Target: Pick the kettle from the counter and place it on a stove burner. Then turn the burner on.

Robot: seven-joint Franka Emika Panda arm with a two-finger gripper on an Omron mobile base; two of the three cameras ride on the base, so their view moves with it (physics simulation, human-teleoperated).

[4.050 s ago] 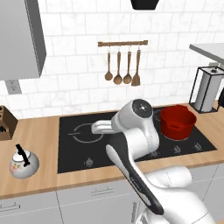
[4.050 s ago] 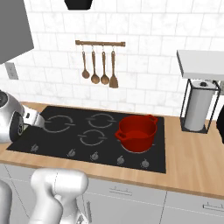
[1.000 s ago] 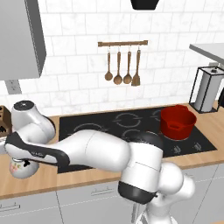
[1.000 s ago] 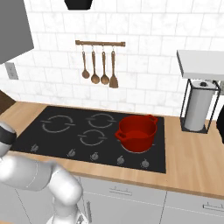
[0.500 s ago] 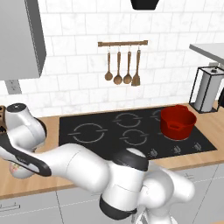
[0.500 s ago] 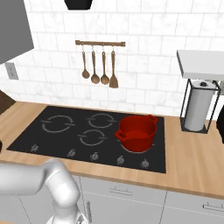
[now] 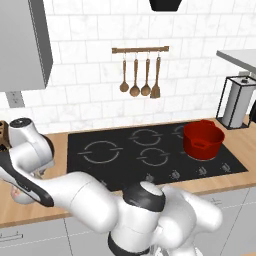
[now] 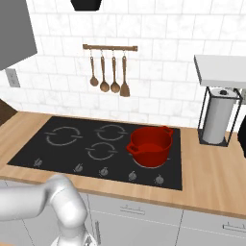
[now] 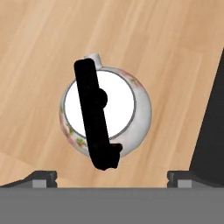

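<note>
Wood-grain counter [image 9: 166, 48] spread wide across the hand view, with black glass cooktop [image 7: 150, 152] bordering it at 3 o'clock. On that glass, widest ringed stove burner [image 7: 102, 151] lying bare, well apart from red pot [image 7: 202, 140] parked on the far right ring. Cream-white kettle [image 9: 131, 109] sitting upright on the wood near the view's centre, spout toward 12 o'clock, black arched handle [image 9: 92, 118] running from 12 to 6 o'clock over the lid knob [image 9: 99, 99]. Gripper [image 9: 112, 178] poised directly above, fingertips [image 9: 41, 177] spread wide at 7 and 5 o'clock, touching nothing, straddling the kettle's near end. Likely light if empty, but glazed, rounded body probably slick and breakable, so poor to clamp. Best hold judged at the handle's crown, jaws closing across its narrow width; wrist roll seemingly close to suited already. Swing under the arch possible once lifted.
</note>
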